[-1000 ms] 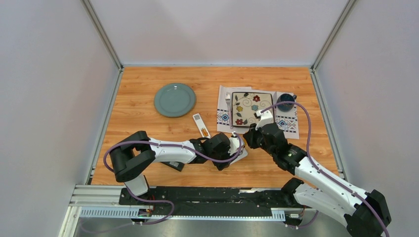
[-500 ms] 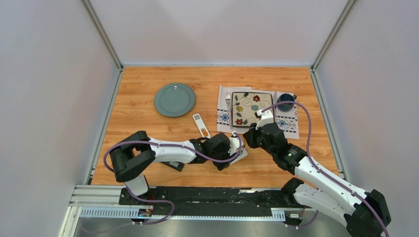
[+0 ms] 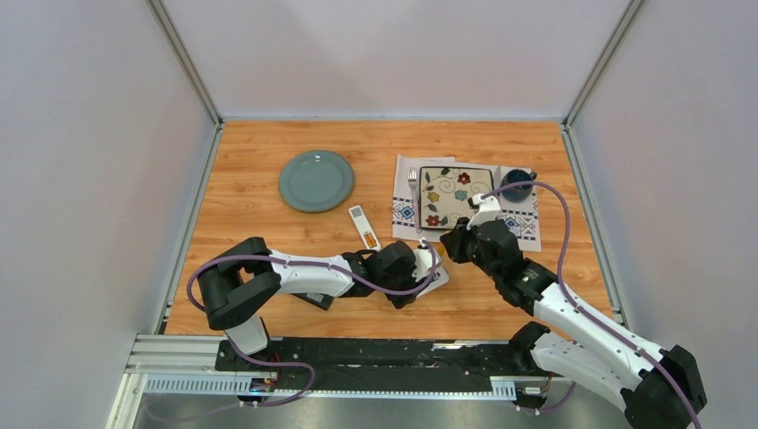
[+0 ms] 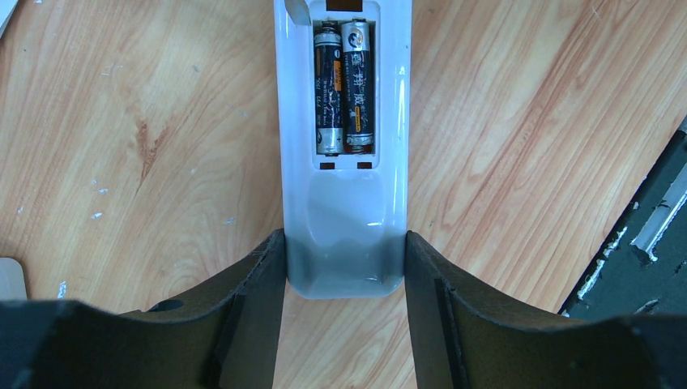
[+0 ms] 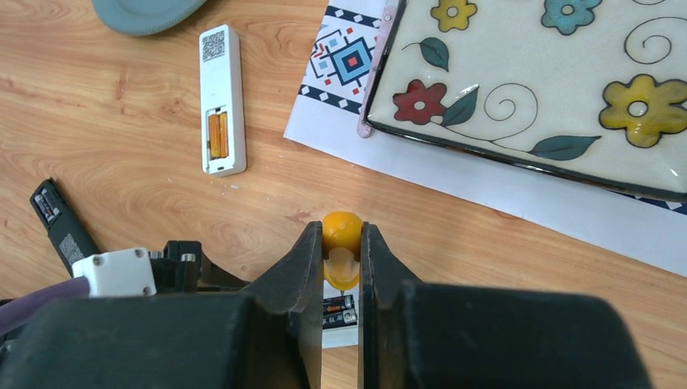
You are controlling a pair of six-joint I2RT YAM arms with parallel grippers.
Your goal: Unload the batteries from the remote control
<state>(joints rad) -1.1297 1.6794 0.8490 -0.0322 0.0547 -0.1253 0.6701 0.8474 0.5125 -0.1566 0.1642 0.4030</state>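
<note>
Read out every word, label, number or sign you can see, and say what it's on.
Right battery in the held white remote: Chinese characters, too blurred to quote.
Left battery: small print, unreadable.
Other white remote: QR code, no legible words.
Black device: pale label, too small to read.

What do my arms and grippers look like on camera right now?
White shells and black joints on the left arm and right arm, each trailed by a looping purple cable. The left gripper and right gripper have matte black tapered fingers.
</note>
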